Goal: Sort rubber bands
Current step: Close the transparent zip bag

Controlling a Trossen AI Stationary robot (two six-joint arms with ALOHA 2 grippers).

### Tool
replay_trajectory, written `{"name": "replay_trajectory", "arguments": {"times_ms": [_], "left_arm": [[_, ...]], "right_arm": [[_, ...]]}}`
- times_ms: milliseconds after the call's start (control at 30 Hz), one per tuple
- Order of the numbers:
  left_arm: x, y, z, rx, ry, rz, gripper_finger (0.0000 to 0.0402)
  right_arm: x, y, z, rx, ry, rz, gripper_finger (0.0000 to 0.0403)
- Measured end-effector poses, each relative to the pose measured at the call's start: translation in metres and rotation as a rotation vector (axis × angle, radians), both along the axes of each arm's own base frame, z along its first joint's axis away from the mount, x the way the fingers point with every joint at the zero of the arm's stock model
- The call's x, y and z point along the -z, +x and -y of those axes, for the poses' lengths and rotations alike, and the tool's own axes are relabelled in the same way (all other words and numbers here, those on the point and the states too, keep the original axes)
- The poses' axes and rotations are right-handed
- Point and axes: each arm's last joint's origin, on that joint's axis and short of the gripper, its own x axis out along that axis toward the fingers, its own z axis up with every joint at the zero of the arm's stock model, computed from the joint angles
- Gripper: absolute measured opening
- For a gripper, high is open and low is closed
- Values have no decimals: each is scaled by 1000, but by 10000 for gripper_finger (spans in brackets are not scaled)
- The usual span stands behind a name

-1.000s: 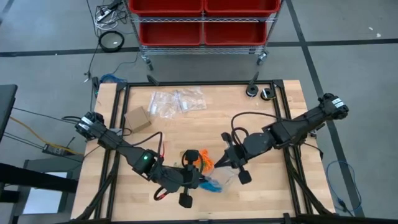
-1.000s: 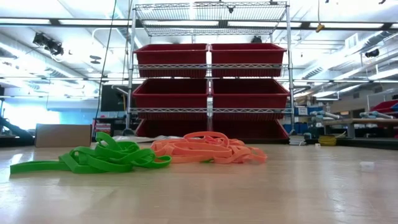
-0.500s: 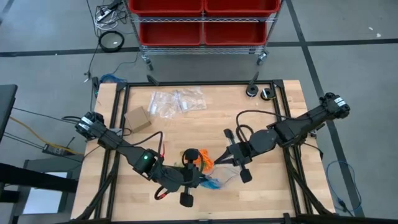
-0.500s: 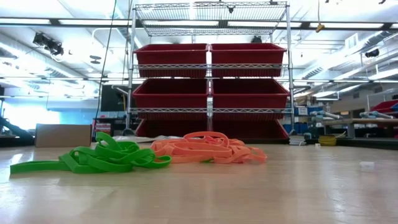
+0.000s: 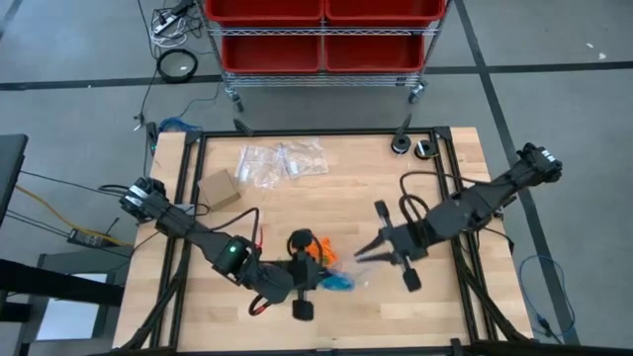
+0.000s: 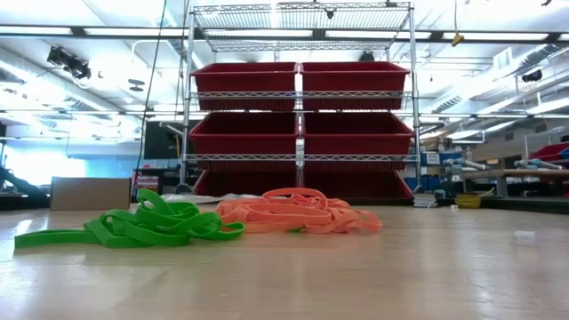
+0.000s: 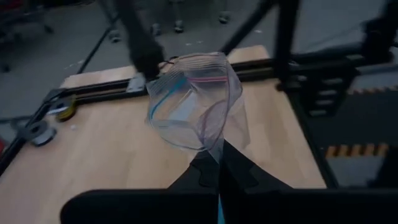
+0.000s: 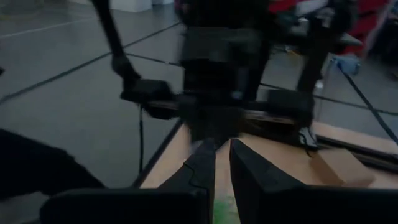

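Bright, even overhead light; right wrist view dim and motion-blurred.

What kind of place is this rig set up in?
Likely a workshop or warehouse-style lab: a wire rack of red bins, a bare grey concrete floor, and ceiling strip lights above more benches.

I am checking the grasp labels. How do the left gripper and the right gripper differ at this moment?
The left gripper is shut and pinches a clear bag; the right gripper has its fingers slightly apart, and I cannot tell whether it holds anything. In the high view, the left gripper is at the rubber bands; the right gripper is apart from them, on their right. Both point toward each other over the table.
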Motion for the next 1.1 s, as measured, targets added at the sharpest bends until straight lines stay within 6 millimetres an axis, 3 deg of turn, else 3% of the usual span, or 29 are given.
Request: {"name": "replay_trajectory", "arguments": {"times_ms": [367,500,800,1100], "left_arm": [[0,10,-20,-128,-97,17,0],[2,10,-22,-128,-92,0,0],[5,9,-23,-140,-100,-24,0],[5,9,-23,-141,-105,-25,0]], "right_arm": [[33,22,-24,32,-108,-94,40],[34,25,-24,72,-134,-83,49],[35,28,-16,144,-145,-90,125],[41,34,-6,188,-149,-138,108]]}}
